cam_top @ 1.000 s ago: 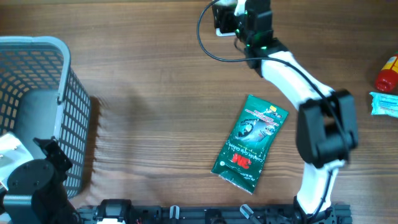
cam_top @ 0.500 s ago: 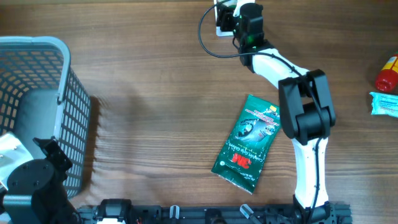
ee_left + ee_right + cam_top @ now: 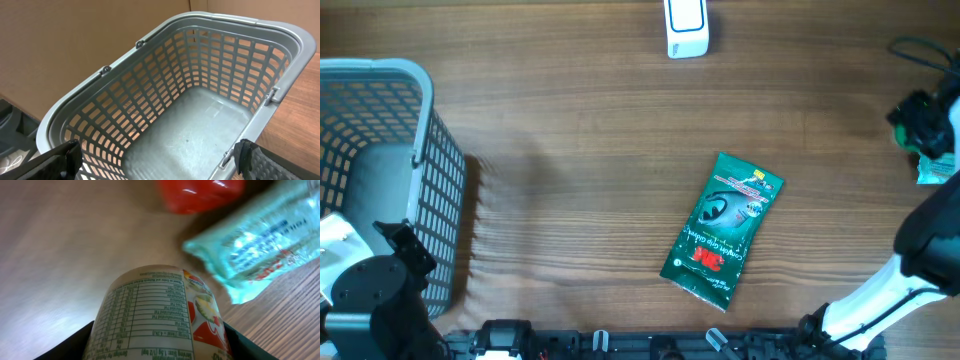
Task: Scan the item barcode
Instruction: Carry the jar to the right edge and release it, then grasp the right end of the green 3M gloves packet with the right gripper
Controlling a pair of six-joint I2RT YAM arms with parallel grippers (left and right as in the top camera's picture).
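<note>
Clamped between the dark jaws of the right gripper: a smooth round can with a printed label, nutrition table turned toward the wrist camera, red and yellow artwork on its right flank. Long axis running straight out from the fingers, far end aimed down at the brown wood-grain table. Just beyond that end, blurred: a glossy red rounded object and a crinkled teal plastic packet.

From overhead, this gripper at the table's right edge, above the teal packet; can mostly hidden beneath the wrist, so heading there impossible to tell. Well apart, at the middle of the far edge: a small white boxy barcode scanner.

Flat near the table's centre: a shiny green foil pouch, long axis slanting from upper right to lower left. Bare wood on all sides of it, and a broad open stretch between it and the scanner.

At the left edge: a grey plastic lattice basket with rounded rim. Above it, the left gripper, jaws spread wide, holding nothing.
</note>
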